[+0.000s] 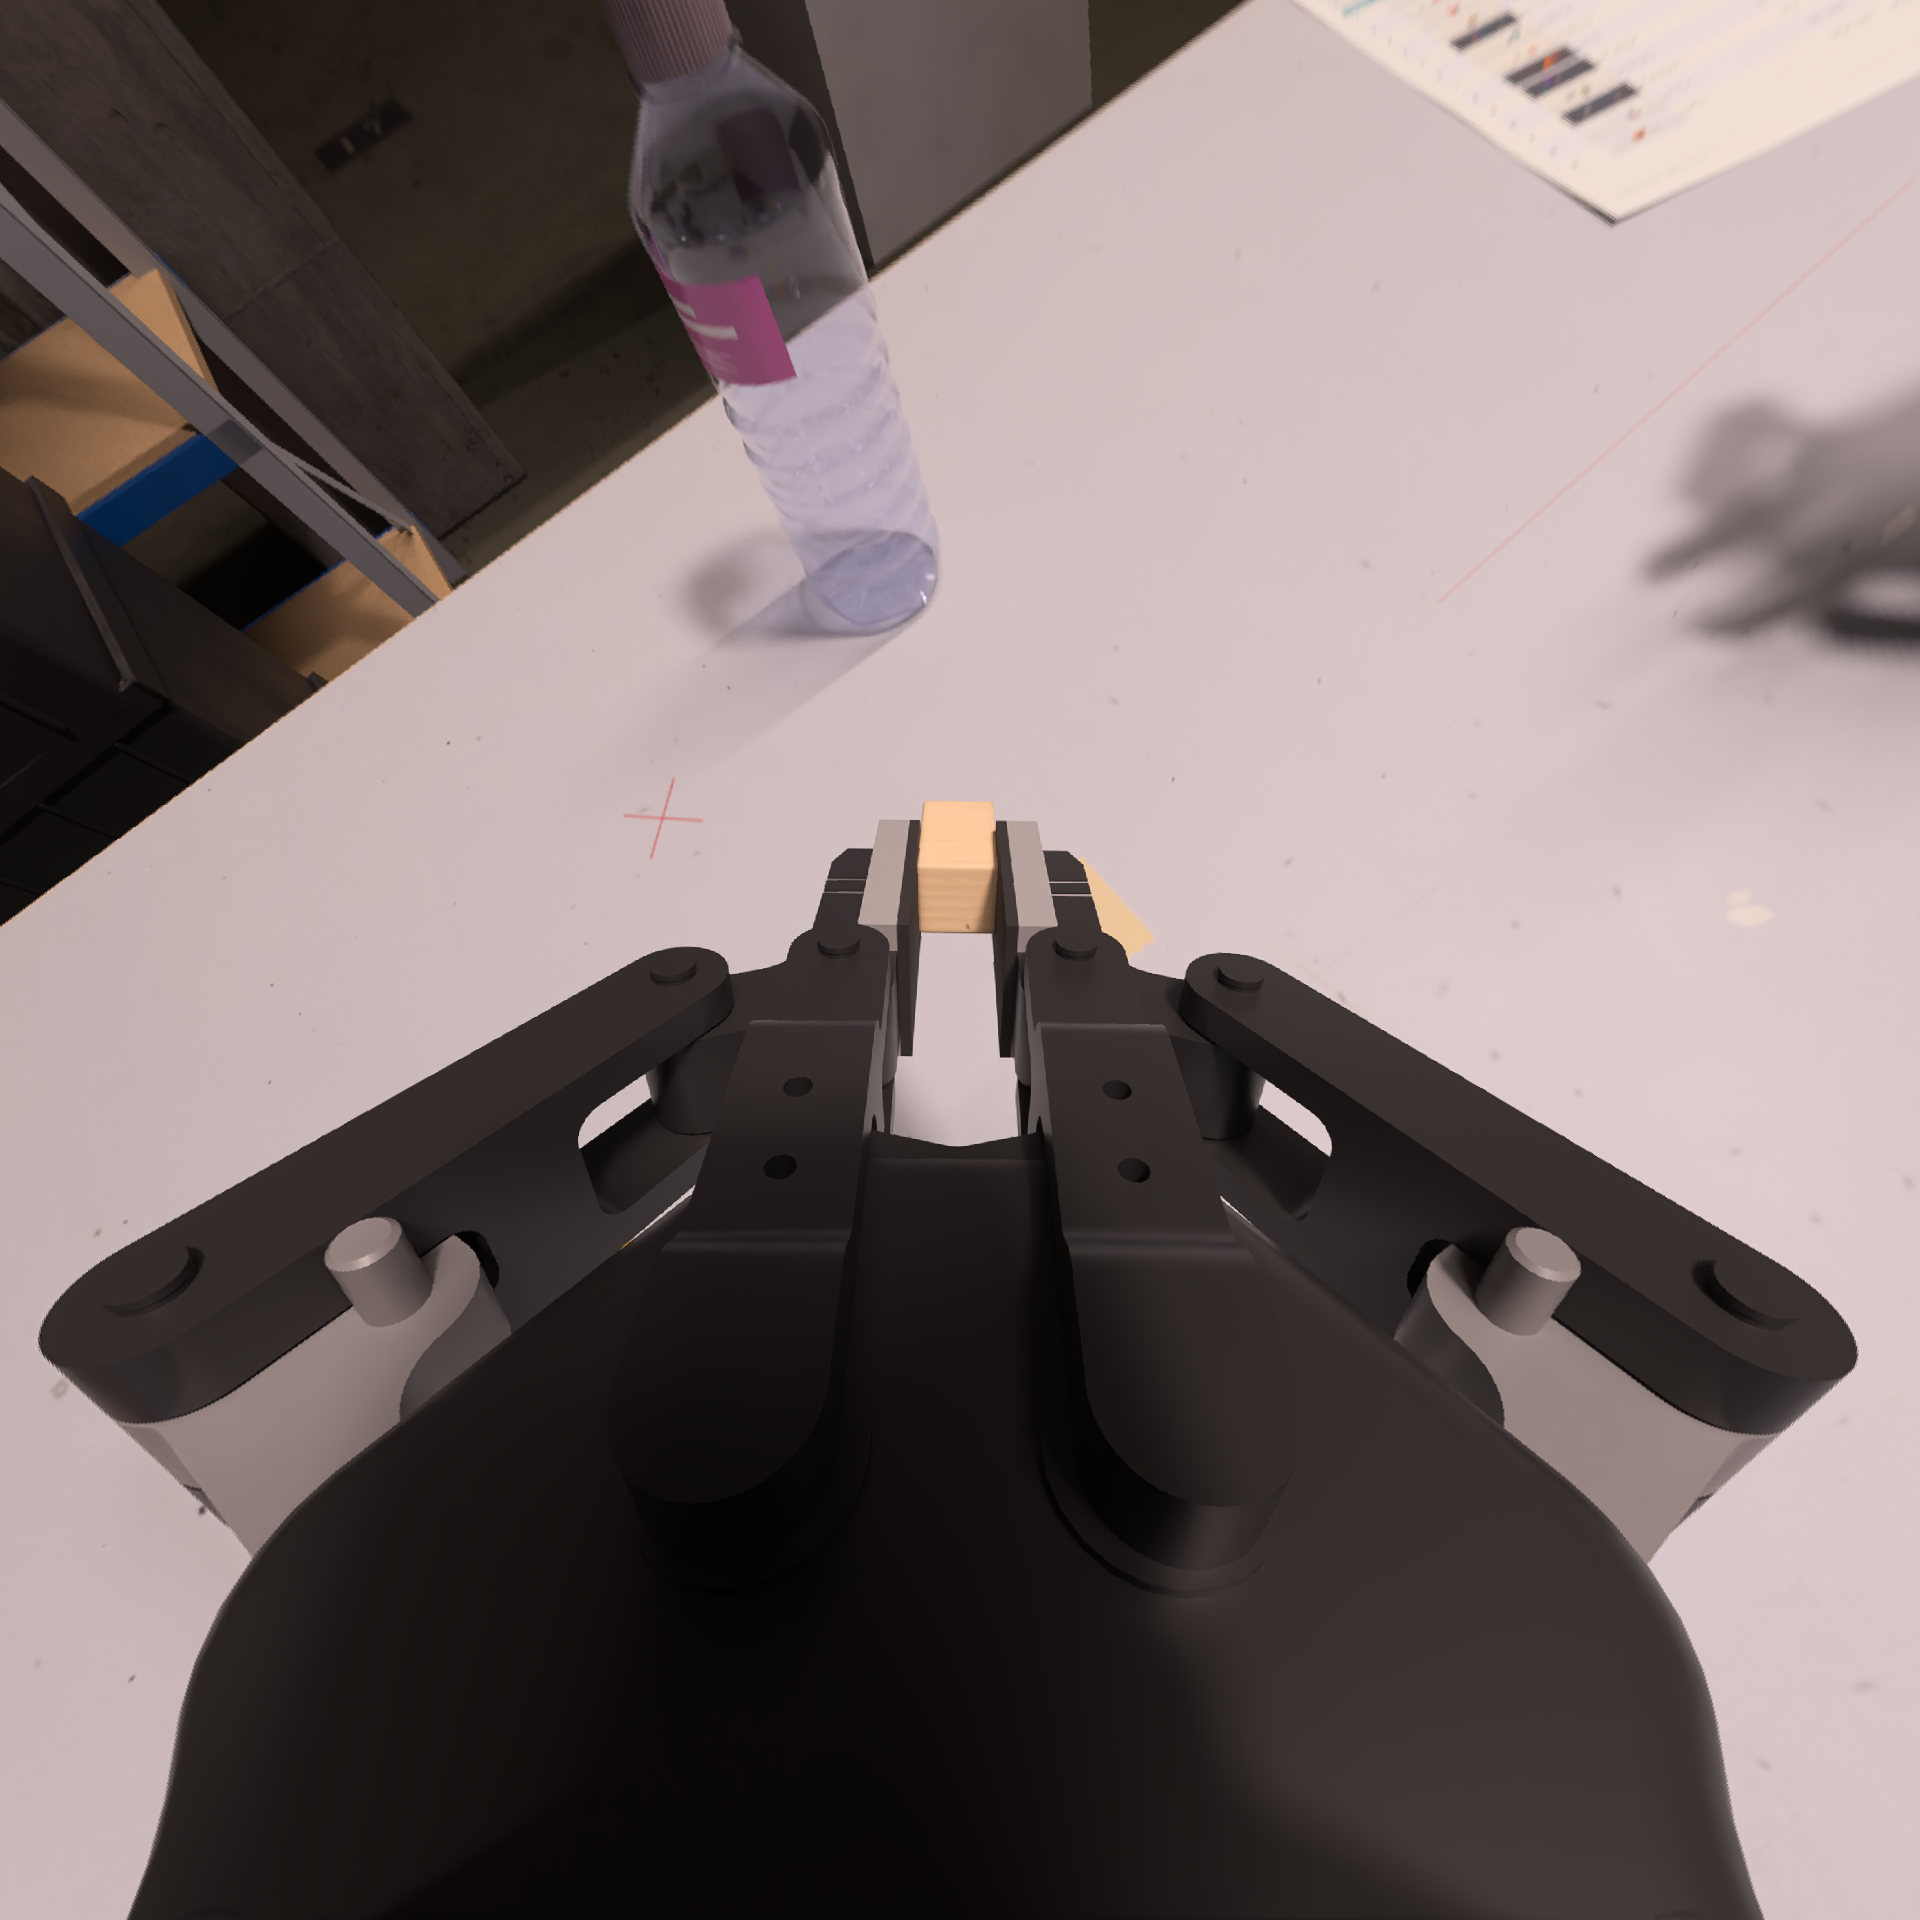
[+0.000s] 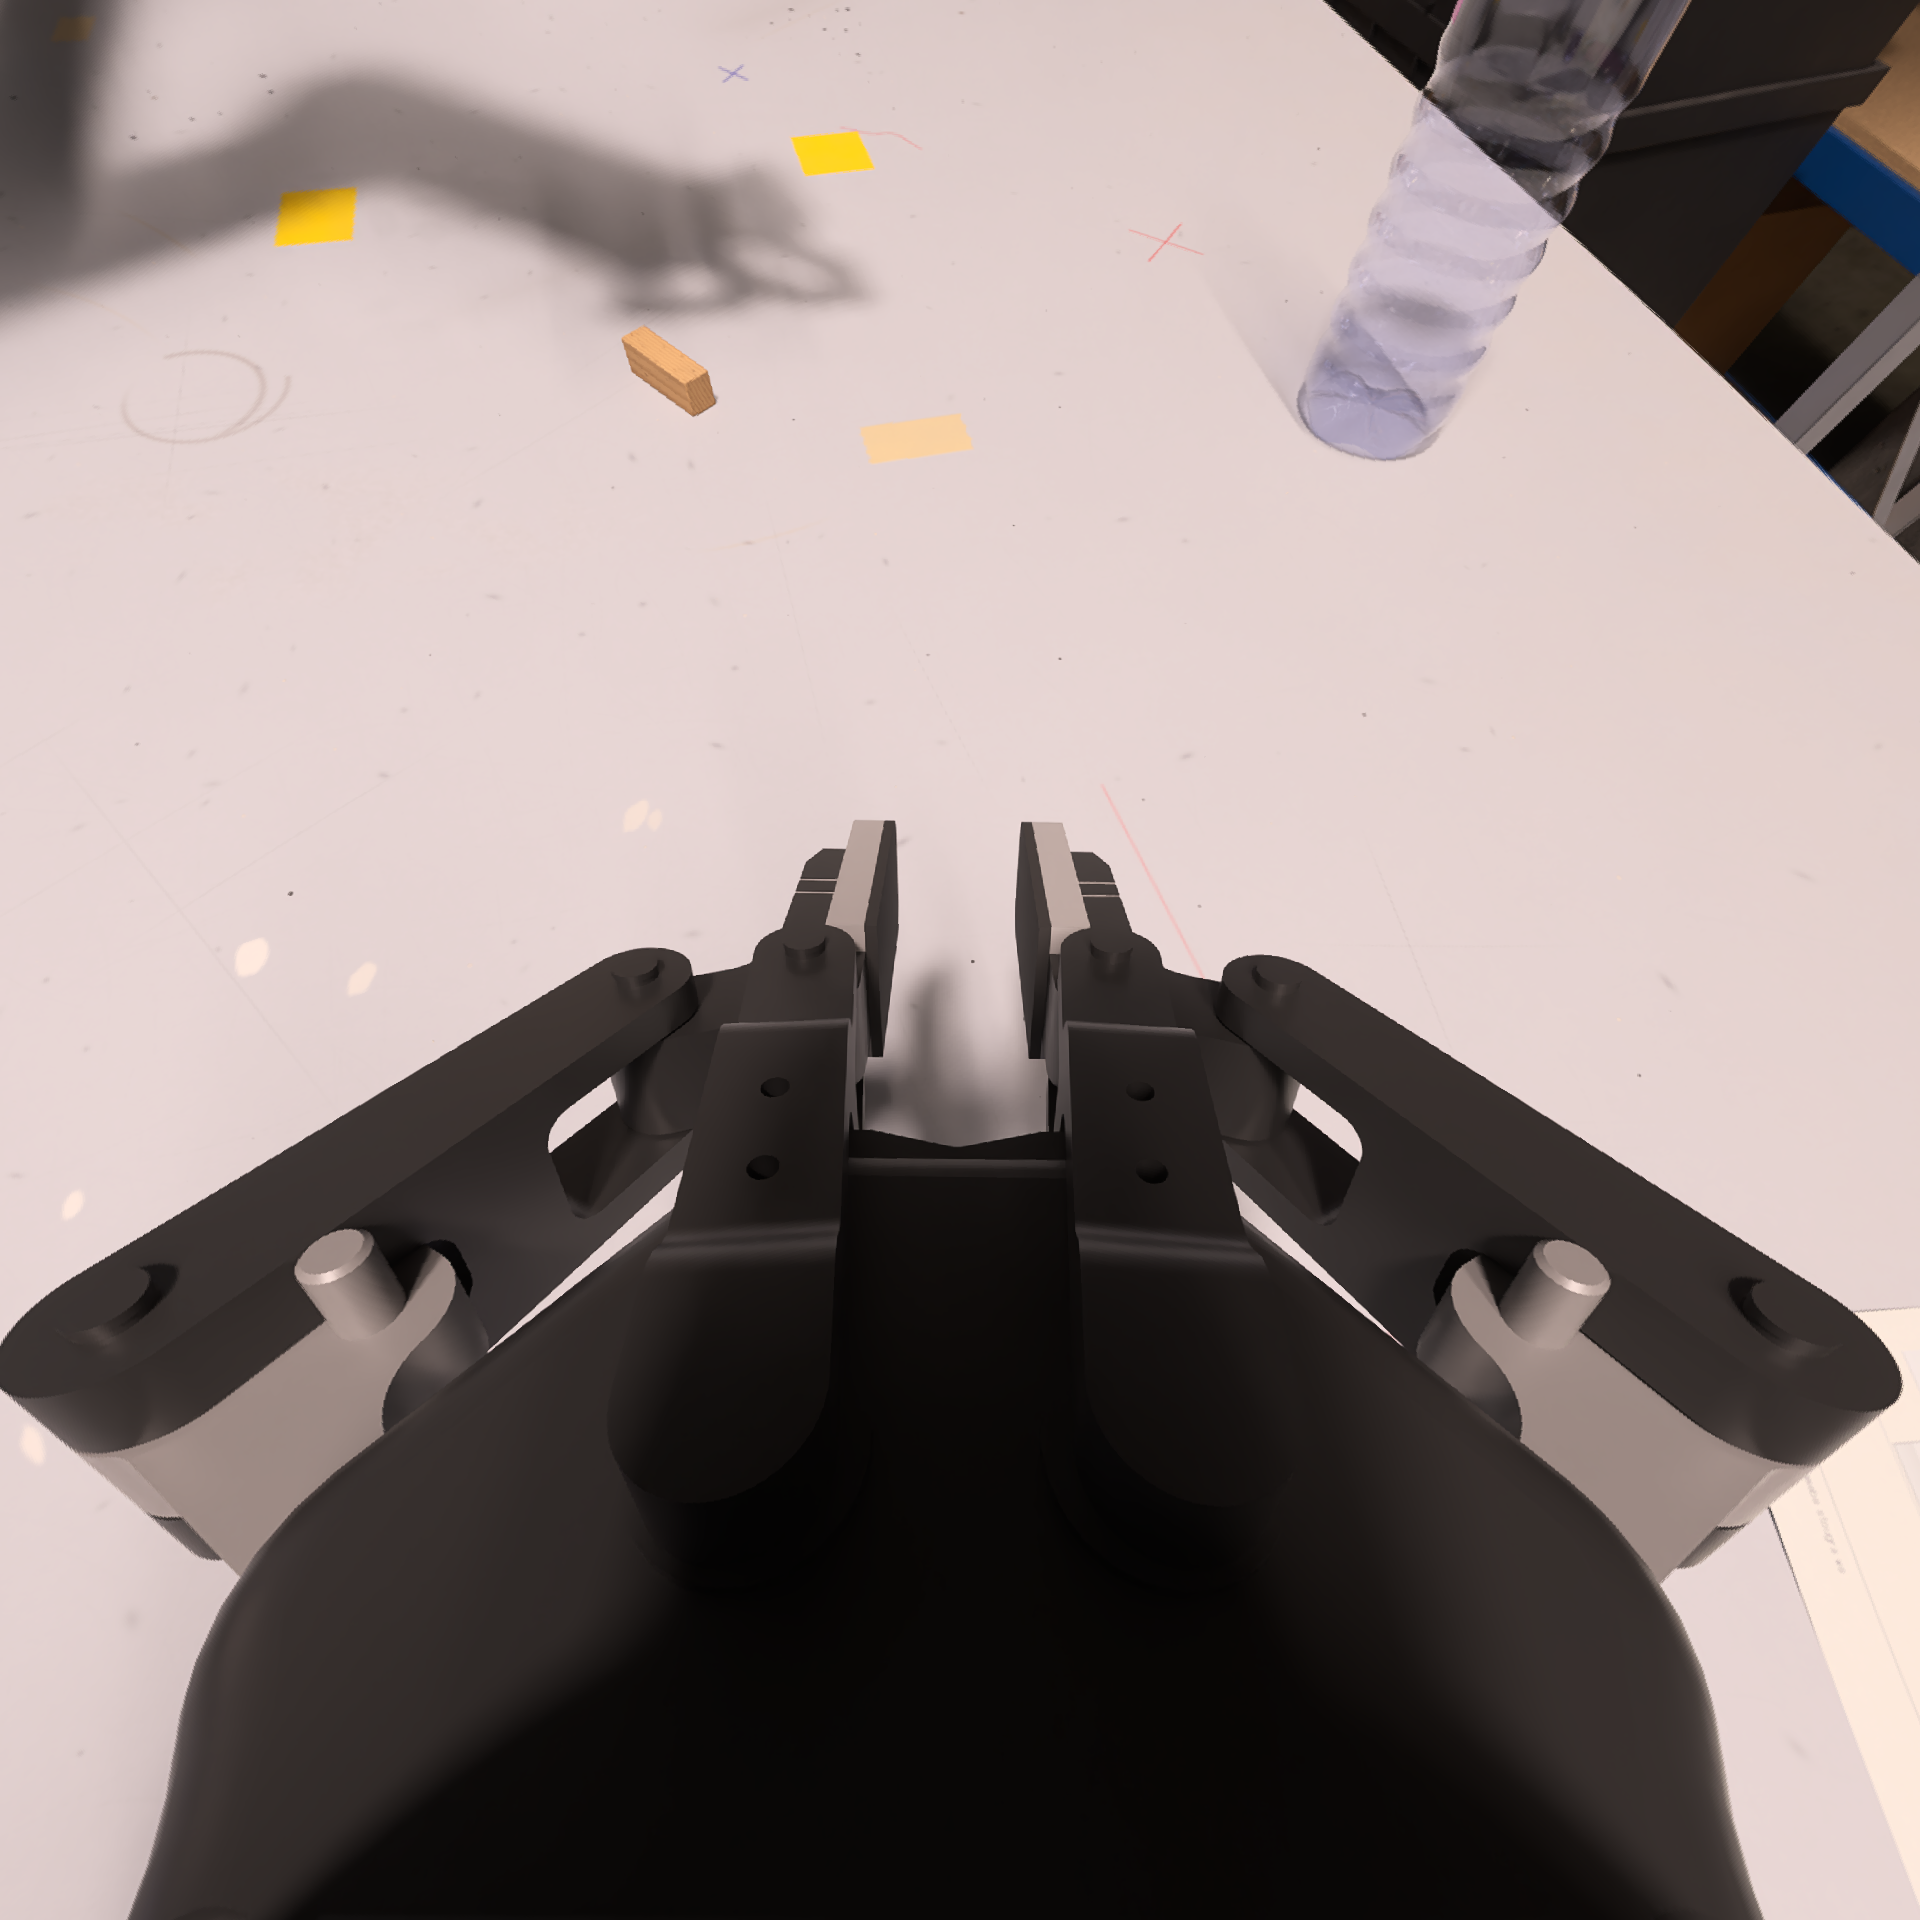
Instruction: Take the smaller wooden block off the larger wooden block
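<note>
In the left wrist view, my left gripper (image 1: 956, 878) is shut on the smaller wooden block (image 1: 956, 873), a pale cube held between the pads above the table. The larger wooden block (image 2: 670, 371) shows only in the right wrist view, lying flat on the white table far ahead and to the left, with nothing on it. The left arm's shadow falls just behind it. My right gripper (image 2: 956, 883) is open and empty, hovering over bare table well short of that block.
A clear plastic bottle (image 1: 790, 364) with a purple label stands near the table edge; it also shows in the right wrist view (image 2: 1434, 291). Yellow squares (image 2: 831, 154) and a tan patch (image 2: 916, 438) lie flat on the table. A printed sheet (image 1: 1558, 83) lies far right.
</note>
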### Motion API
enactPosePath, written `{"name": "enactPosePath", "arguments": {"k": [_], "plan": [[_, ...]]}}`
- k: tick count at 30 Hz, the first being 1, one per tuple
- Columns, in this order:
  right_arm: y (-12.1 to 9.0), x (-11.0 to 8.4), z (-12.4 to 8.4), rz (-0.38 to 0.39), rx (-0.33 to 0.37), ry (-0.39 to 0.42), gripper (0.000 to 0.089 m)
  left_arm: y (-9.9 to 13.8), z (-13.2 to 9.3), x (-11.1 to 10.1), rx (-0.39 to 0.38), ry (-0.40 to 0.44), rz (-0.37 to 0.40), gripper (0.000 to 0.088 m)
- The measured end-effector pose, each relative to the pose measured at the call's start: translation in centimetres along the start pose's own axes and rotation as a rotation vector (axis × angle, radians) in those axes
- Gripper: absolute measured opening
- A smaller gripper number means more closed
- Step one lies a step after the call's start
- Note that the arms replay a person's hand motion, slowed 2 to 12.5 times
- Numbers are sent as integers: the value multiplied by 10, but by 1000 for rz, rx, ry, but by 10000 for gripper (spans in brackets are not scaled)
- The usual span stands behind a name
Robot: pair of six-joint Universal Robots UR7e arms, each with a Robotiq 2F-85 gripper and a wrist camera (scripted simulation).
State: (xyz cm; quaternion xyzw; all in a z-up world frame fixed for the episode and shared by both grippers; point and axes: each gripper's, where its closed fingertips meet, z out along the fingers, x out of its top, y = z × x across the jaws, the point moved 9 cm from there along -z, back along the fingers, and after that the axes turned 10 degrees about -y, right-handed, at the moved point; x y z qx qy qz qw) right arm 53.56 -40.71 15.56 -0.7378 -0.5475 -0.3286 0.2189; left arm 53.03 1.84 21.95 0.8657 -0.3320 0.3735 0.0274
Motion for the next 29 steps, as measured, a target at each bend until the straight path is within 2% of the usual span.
{"name": "enactPosePath", "arguments": {"k": [10, 16, 22, 29], "plan": [[0, 0, -1, 2, 2, 3, 209, -9, -9, 6, -6, 168, -127, 125], [0, 0, -1, 4, 2, 5, 209, -15, -12, 3, 15, 224, -195, 125], [1, 0, -1, 4, 3, 8, 209, -25, -14, -4, 47, 235, -256, 125], [1, 0, -1, 6, 3, 10, 208, -24, -11, -15, 12, 199, -275, 125]]}}
